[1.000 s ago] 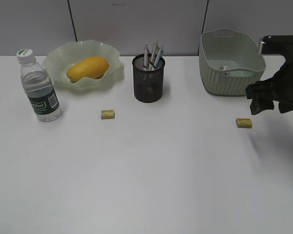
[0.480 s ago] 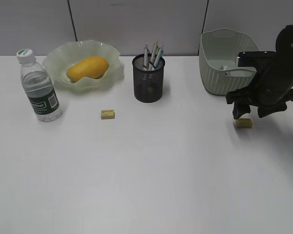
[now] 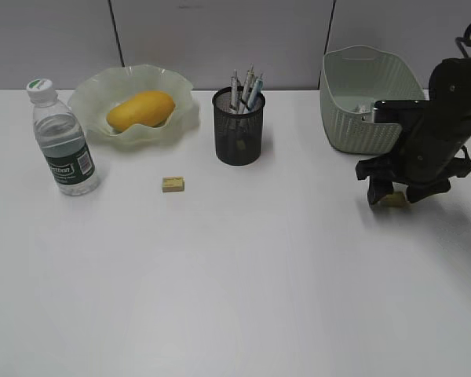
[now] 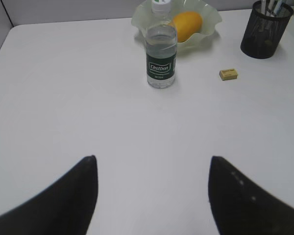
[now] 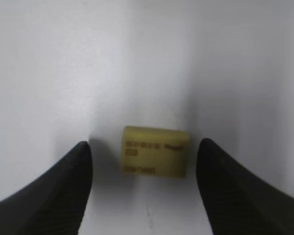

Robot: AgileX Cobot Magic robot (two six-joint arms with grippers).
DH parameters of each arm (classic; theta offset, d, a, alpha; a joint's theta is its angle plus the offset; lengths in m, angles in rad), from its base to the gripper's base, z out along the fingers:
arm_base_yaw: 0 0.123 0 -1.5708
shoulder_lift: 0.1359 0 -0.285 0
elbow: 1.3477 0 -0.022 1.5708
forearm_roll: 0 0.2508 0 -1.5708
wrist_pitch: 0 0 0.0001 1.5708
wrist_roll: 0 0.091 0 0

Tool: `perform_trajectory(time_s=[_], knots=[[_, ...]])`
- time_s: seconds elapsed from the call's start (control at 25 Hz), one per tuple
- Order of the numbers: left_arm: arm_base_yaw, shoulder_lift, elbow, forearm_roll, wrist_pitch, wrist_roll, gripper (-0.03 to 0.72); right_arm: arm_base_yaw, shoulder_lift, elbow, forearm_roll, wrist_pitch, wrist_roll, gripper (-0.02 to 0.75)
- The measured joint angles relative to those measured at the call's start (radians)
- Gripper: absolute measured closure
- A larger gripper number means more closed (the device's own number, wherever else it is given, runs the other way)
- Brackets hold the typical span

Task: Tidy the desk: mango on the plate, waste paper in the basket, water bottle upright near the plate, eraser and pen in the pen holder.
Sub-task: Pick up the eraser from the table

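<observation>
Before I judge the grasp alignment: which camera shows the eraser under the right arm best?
The right wrist view: the eraser lies centered between the open fingers, its printed face visible. In the exterior view the right gripper partly hides that eraser. The left wrist view shows only the other eraser.

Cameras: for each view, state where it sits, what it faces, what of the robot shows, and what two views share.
Exterior view: in front of the desk, slanting down; shows the water bottle, mango, pen holder, basket and right gripper.
Left wrist view: high on the left arm, facing the desk; both left gripper fingers show.
Right wrist view: close above the right eraser; right finger tips flank it.
Shared: exterior and left wrist both see the left eraser.
</observation>
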State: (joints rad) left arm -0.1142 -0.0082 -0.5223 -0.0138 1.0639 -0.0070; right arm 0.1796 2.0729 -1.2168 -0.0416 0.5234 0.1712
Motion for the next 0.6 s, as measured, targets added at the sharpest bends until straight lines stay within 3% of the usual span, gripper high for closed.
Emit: perform_trajectory(time_s=[0.24, 0.52, 0.6], knots=[[0.0, 0.0, 0.0, 0.001, 0.0, 0.0, 0.153, 0.0, 0.016, -0.005, 0.003, -0.007, 0.0, 0.22], [0.0, 0.0, 0.0, 0.001, 0.0, 0.0, 0.153, -0.001, 0.016, -0.005, 0.003, -0.01, 0.0, 0.4], [0.0, 0.0, 0.0, 0.001, 0.0, 0.0, 0.153, -0.001, 0.016, -0.006, 0.003, -0.01, 0.0, 0.419]])
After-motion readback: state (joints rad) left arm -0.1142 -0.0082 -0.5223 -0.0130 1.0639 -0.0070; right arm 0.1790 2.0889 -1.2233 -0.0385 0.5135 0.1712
